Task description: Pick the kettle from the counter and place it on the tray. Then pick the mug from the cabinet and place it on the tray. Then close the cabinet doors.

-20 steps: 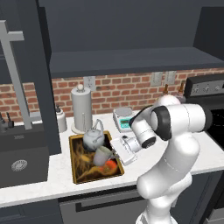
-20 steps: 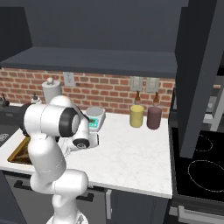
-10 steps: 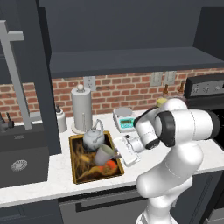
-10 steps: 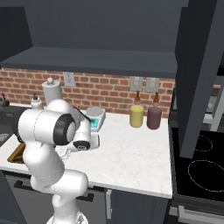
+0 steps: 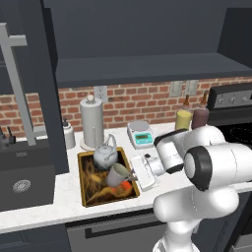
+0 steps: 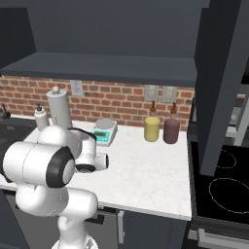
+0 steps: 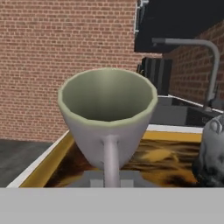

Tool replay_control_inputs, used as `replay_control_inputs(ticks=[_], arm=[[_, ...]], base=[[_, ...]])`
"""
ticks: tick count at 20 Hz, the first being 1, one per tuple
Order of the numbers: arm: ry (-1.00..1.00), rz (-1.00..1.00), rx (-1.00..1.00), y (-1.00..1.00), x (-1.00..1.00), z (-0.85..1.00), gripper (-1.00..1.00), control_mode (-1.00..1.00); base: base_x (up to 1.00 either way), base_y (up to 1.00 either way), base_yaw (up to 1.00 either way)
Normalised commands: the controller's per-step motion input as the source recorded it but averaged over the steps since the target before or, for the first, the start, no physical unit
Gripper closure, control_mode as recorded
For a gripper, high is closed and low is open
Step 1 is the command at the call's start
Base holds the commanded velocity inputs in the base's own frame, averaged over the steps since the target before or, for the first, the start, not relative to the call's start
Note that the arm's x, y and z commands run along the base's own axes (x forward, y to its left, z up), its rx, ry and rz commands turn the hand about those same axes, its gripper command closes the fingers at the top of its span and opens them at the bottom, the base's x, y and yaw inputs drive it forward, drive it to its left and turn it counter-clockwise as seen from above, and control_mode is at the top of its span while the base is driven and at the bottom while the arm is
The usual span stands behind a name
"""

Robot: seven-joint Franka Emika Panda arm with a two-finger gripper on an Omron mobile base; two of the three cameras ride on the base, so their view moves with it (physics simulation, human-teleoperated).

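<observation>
Fingers (image 5: 132,173) clamped on the handle carry the mug (image 5: 117,174) tilted just over the tray (image 5: 86,198) on the bench (image 5: 59,189), beside the kettle (image 5: 105,155) already resting there, probably for setting it down clear of that kettle.

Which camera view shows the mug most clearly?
The hand view: the mug is close, with rim, interior and handle plain above the tray. The left base view shows it small and tilted; in the right base view the arm hides it.
</observation>
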Motion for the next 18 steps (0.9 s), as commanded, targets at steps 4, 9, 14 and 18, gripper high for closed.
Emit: replay_control_inputs(ticks=[4, 9, 14, 18], arm=[[0.07, -0.1, -0.08, 0.0, 0.0, 0.0, 1.0, -1.0], [0.03, -0.06, -0.1, 0.0, 0.0, 0.0, 1.0, -1.0], [0.02, -0.02, -0.12, 0.0, 0.0, -0.07, 1.0, -1.0], [-0.03, -0.01, -0.13, 0.0, -0.03, -0.22, 1.0, -1.0]], base=[[0.0, 0.0, 0.0], [0.0, 0.0, 0.0], [0.0, 0.0, 0.0], [0.0, 0.0, 0.0]])
